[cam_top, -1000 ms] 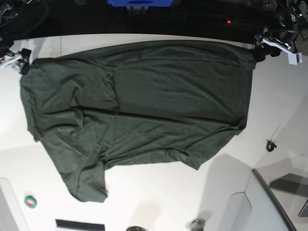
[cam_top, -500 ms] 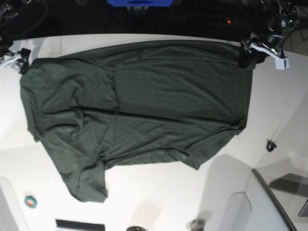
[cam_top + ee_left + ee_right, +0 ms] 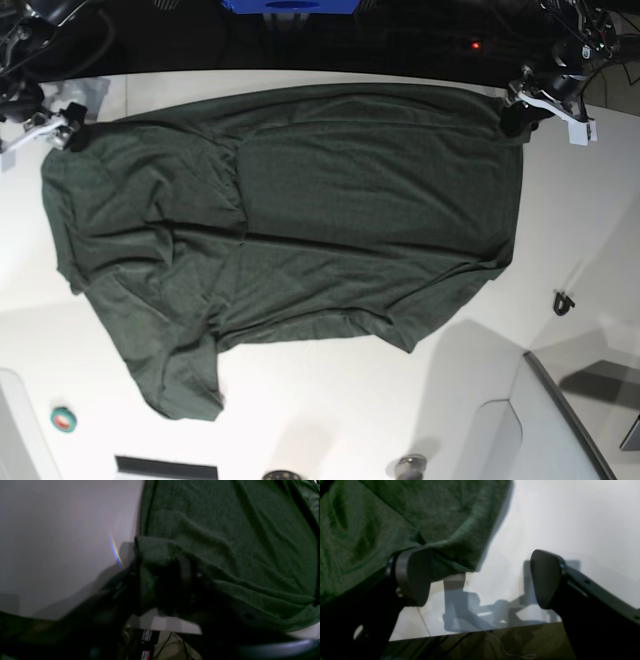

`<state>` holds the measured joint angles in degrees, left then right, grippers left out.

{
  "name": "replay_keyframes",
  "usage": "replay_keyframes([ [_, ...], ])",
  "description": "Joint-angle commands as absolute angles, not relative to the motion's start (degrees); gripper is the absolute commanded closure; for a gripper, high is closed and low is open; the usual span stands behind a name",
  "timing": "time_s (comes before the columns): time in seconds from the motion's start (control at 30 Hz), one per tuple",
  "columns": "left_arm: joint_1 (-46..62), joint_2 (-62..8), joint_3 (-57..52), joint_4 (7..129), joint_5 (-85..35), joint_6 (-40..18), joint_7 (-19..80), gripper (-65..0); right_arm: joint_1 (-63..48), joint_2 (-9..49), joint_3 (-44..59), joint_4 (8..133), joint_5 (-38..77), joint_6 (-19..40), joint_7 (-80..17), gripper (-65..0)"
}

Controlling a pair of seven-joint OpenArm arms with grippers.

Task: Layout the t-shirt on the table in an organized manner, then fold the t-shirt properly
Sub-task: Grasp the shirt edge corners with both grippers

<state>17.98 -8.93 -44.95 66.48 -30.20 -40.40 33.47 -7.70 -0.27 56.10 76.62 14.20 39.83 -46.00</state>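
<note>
The dark green t-shirt [image 3: 300, 220] lies spread wide across the white table [image 3: 590, 230], wrinkled, with one sleeve hanging toward the bottom left. My left gripper [image 3: 515, 112] sits at the shirt's top right corner. In the left wrist view this gripper [image 3: 160, 572] is closing on a bunched fold of the t-shirt [image 3: 237, 542] at its edge. My right gripper [image 3: 65, 128] is at the shirt's top left corner. Seen from the right wrist, the right gripper [image 3: 480, 577] stands wide open. One pad [image 3: 412, 575] touches the t-shirt [image 3: 395, 517] at its corner, the other is over bare table [image 3: 557, 517].
A small black object [image 3: 563, 302] lies on the table right of the shirt. A green and red tape roll [image 3: 64, 419] sits at the bottom left. A grey panel [image 3: 560, 420] fills the bottom right corner. The table's far edge runs just behind both grippers.
My left gripper moved in from the right onto the shirt's top right corner and is closing on it. My right gripper shifted slightly right at the top left corner, still open.
</note>
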Motion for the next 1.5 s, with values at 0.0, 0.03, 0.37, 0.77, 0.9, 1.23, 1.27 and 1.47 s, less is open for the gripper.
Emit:
replay_keyframes([
  [0.0, 18.4, -9.5, -45.1, 66.7, -29.2, -40.0, 34.9, -12.8, -7.3, 0.5, 56.1, 77.3, 14.7, 40.0, -45.6, -55.7],
  [0.03, 18.4, -9.5, -45.1, 66.7, -29.2, -40.0, 34.9, -9.4, -7.3, 0.5, 56.1, 77.3, 14.7, 40.0, -45.6, -55.7],
  [0.37, 18.4, -9.9, -45.1, 67.0, -29.2, -40.0, 34.9, 0.0, -7.2, 0.5, 56.0, 77.2, 14.7, 40.0, -45.6, -23.7],
  [0.77, 18.4, -11.6, -45.1, 67.1, -29.2, -40.0, 34.9, 0.0, -7.3, 0.3, 56.1, 77.9, 14.7, 40.0, -46.1, -1.5],
  [0.9, 18.4, -11.6, -45.1, 67.1, -29.2, -40.0, 34.9, 0.0, -8.2, 0.1, 56.6, 80.0, 15.0, 40.0, -48.8, -14.3],
  [1.23, 18.4, -11.6, -45.1, 67.1, -29.1, -40.0, 34.9, 0.0, -8.2, 0.5, 56.0, 76.2, 23.7, 40.0, -49.8, -45.9],
  [1.27, 18.4, -11.6, -45.1, 67.1, -29.1, -40.0, 34.9, 0.0, -7.8, 0.5, 56.0, 75.0, 23.7, 40.0, -49.8, -45.9],
  [1.47, 18.4, -11.8, -45.1, 67.1, -29.1, -40.0, 34.9, 0.0, -7.0, 0.6, 56.0, 72.9, 23.7, 40.0, -49.9, -39.6],
])
